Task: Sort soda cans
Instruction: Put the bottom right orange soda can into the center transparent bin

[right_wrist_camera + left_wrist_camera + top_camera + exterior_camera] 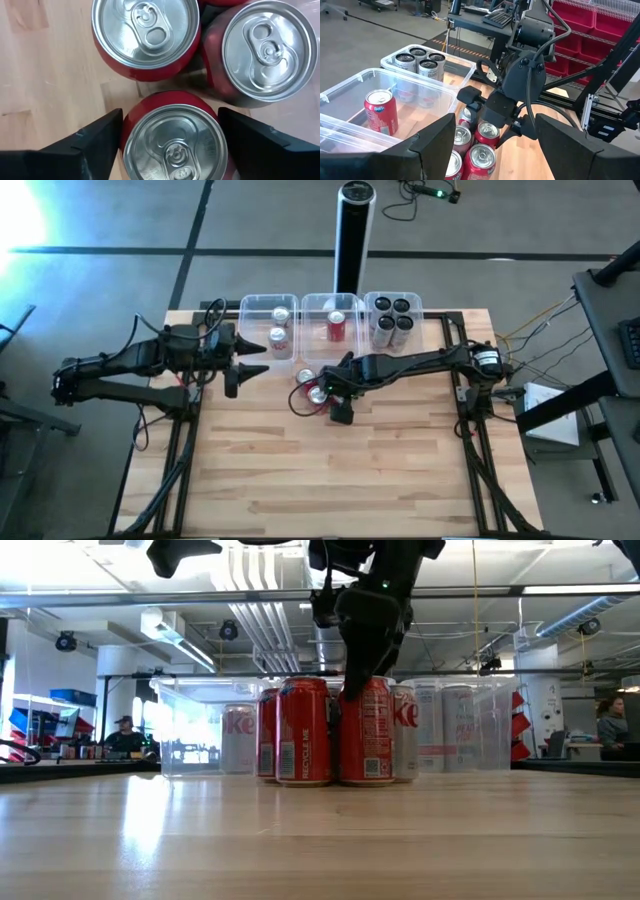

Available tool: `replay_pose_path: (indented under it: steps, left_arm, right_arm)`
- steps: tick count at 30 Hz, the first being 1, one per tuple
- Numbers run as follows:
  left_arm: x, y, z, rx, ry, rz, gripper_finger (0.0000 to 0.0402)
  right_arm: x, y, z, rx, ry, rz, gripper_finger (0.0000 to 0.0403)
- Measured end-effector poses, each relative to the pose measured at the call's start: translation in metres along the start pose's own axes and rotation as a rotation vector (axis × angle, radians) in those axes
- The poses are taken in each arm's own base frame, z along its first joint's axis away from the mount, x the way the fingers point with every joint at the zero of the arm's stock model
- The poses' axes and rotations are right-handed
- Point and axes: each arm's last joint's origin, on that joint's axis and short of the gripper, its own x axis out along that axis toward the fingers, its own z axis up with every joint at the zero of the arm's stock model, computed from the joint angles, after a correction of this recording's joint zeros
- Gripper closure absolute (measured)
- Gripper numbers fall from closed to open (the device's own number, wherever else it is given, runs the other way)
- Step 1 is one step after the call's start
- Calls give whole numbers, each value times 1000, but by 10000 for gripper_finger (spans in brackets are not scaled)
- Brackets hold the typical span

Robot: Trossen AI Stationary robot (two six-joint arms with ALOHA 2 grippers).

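- The right gripper (pixel 170 135) hangs over the loose cluster, its dark fingers spread wide on either side of a red metal soda can (pixel 174 140), not visibly touching it.
- The left gripper (pixel 247 369) waits open at the table's left.
- Three clear plastic rectangular tubs (pixel 268 304) line the far edge, holding sorted cans.
- Red cans (pixel 305 376) stand clustered just near of them.

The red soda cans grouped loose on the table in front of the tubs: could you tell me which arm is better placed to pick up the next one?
Right. The right gripper hangs open directly over a red silver-topped can, fingers on either side. The left gripper waits open, off beside the cluster.
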Motion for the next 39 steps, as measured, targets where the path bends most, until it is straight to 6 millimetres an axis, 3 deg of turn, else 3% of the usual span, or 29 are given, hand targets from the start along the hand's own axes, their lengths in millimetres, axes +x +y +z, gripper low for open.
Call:
replay_pose_path:
  steps: [3,11,25,34,39]
  left_arm:
    - [-1,0,-1,-5,7,2,144]
    - [-1,0,-2,-24,16,4,144]
    - [0,1,-3,-27,29,10,144]
    - [1,1,-3,-26,30,12,144]
    - [1,1,-3,-20,28,16,144]
  right_arm:
    - [0,1,0,-3,4,3,106]
    - [8,3,-10,3,110,48,54]
    - [6,5,-9,27,88,74,91]
    - [3,8,-6,64,54,93,52]
    - [3,8,-3,106,27,95,55]
